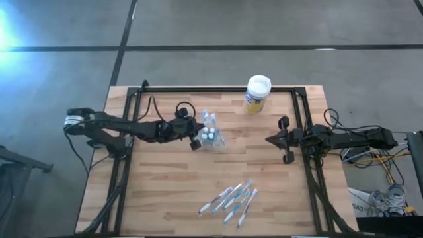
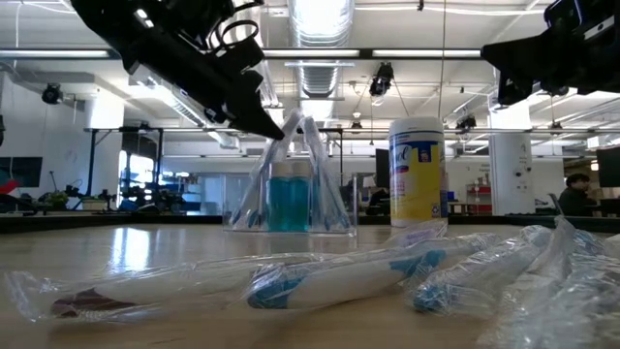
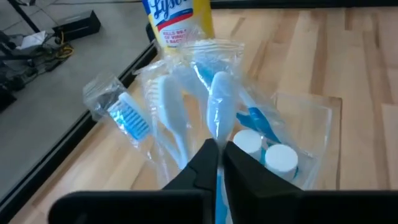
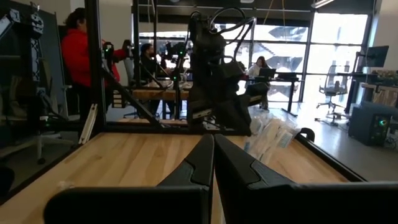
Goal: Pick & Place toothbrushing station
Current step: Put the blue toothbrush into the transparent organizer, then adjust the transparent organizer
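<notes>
The toothbrushing station is a small clear holder (image 1: 213, 137) standing near the table's middle. In it stand wrapped white-blue toothbrushes (image 3: 168, 112) and small tubes (image 3: 268, 152). My left gripper (image 3: 221, 149) reaches it from the table's left and is shut on one wrapped toothbrush (image 3: 219, 102). In the low view the gripper (image 2: 283, 128) is at the top of the bundle above the holder (image 2: 291, 208). Several more wrapped toothbrushes (image 1: 230, 198) lie flat near the front edge. My right gripper (image 1: 269, 140) waits shut at the table's right, above the surface. My left gripper pinches one wrapped toothbrush between its two fingers, on the shaft just below the head (image 3: 217, 140), wrapper included. The fingers come from the table's left, slanting slightly down. The toothbrush leans in the holder among the others, and its head juts past the fingertips.
A white-lidded canister with a yellow-blue label (image 1: 256, 94) stands at the far edge, right of the holder. A black frame rail (image 1: 218, 88) runs along the table's far and side edges. People show in the room beyond the table in the right wrist view.
</notes>
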You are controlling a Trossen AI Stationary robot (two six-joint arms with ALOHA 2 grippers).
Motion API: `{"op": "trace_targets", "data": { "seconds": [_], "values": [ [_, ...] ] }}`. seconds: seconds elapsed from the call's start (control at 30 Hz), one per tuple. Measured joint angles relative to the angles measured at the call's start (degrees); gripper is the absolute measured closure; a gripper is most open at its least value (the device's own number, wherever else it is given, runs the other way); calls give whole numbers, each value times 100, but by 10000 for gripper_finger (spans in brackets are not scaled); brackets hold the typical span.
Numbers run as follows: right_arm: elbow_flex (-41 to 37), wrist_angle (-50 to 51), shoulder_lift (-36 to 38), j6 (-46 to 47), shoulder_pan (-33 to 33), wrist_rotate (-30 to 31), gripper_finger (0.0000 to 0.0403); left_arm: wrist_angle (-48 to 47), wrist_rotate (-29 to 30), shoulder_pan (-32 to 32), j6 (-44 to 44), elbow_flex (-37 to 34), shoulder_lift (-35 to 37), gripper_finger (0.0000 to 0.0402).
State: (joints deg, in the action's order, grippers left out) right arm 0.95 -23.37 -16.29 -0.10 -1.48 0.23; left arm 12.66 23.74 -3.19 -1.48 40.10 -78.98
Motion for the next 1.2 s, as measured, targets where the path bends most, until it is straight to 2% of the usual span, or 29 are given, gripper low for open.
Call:
{"op": "trace_targets", "data": {
  "seconds": [0.13,0.43,0.87,1.03,1.2],
  "values": [
    [0,-3,-4,13,1,0,394,-99,215,54,-59,0,0,375],
    [0,-3,-2,13,2,7,394,-234,493,56,-371,-28,7,391],
    [0,-2,-2,11,1,7,394,-277,378,107,-100,-42,138,271],
    [0,-1,-4,11,0,7,394,-559,192,194,142,-42,563,249],
    [0,32,-65,18,-2,-6,394,-1360,80,325,302,-47,1369,247]
  ]
}}
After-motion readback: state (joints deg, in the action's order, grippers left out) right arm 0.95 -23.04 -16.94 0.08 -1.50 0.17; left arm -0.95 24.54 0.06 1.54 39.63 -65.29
